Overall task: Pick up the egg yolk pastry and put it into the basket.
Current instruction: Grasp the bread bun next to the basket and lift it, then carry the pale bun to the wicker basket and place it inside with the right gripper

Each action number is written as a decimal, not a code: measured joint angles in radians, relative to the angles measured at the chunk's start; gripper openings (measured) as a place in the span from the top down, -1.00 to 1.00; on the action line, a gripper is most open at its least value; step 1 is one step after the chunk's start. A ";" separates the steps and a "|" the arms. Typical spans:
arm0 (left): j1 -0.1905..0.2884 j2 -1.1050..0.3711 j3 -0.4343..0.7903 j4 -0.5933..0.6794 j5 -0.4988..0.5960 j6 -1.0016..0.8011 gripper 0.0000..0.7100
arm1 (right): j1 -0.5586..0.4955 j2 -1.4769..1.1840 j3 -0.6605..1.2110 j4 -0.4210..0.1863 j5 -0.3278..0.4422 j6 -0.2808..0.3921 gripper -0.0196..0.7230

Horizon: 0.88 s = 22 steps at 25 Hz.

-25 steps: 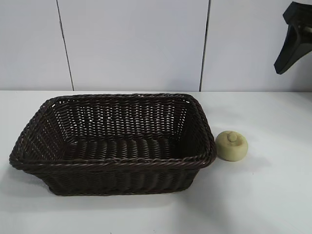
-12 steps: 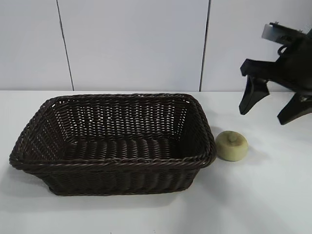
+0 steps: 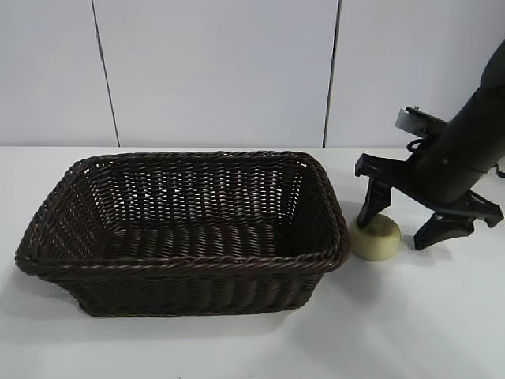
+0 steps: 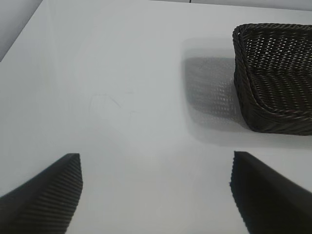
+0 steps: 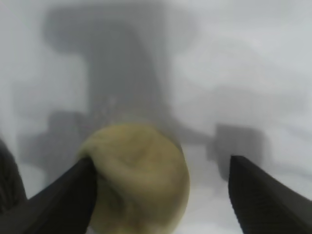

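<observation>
1. Since the earlier frame, the right hand (image 3: 398, 227) has descended; exterior view: it stands open astride the small pale yellow round egg yolk pastry (image 3: 375, 239), which sits on the white bench (image 3: 237, 347) just beside the dark brown woven wicker basket (image 3: 181, 264).
2. Left wrist view: left hand (image 4: 156, 195) open above the bench, basket (image 4: 278, 92) beyond.
3. Right wrist view: one finger (image 5: 63, 200) touches the pastry (image 5: 141, 180); the other stands apart.

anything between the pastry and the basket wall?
One finger of the right gripper. In the exterior view no strip of bare table shows between the egg yolk pastry and the basket; the right gripper straddles the pastry from above.
</observation>
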 joint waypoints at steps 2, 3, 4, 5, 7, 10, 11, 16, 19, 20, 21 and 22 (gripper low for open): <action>0.000 0.000 0.000 0.000 0.000 0.000 -0.70 | 0.000 0.000 -0.001 0.000 0.010 -0.006 0.78; 0.000 0.000 0.000 0.000 0.000 0.000 -0.70 | 0.000 0.000 -0.002 0.000 0.015 -0.012 0.80; 0.000 0.000 0.000 0.000 0.000 0.000 -0.70 | 0.000 -0.004 -0.002 0.000 0.018 -0.020 0.80; 0.000 0.000 0.000 0.000 0.000 0.000 -0.70 | 0.000 -0.012 -0.002 0.000 0.026 -0.028 0.80; 0.000 0.000 0.000 0.000 0.000 0.000 -0.70 | 0.000 -0.042 -0.002 -0.003 0.046 -0.033 0.80; 0.000 0.000 0.000 0.000 0.000 0.000 -0.70 | 0.000 -0.122 -0.002 -0.012 0.093 -0.035 0.80; 0.000 0.000 0.000 0.000 0.000 0.000 -0.70 | 0.000 -0.152 -0.002 -0.015 0.115 -0.035 0.80; 0.000 0.000 0.000 0.000 0.000 0.000 -0.70 | 0.000 -0.346 -0.002 -0.047 0.211 -0.036 0.81; 0.000 0.000 0.000 0.000 0.000 0.000 -0.70 | 0.000 -0.435 -0.002 -0.059 0.248 -0.040 0.81; 0.000 0.000 0.000 0.000 0.000 0.000 -0.70 | 0.000 -0.458 -0.001 -0.059 0.258 -0.041 0.81; 0.000 0.000 0.000 0.000 0.000 0.000 -0.70 | 0.000 -0.476 0.000 -0.058 0.265 -0.041 0.81; 0.000 0.000 0.000 0.000 0.000 0.000 -0.70 | 0.000 -0.487 0.001 -0.052 0.272 -0.041 0.81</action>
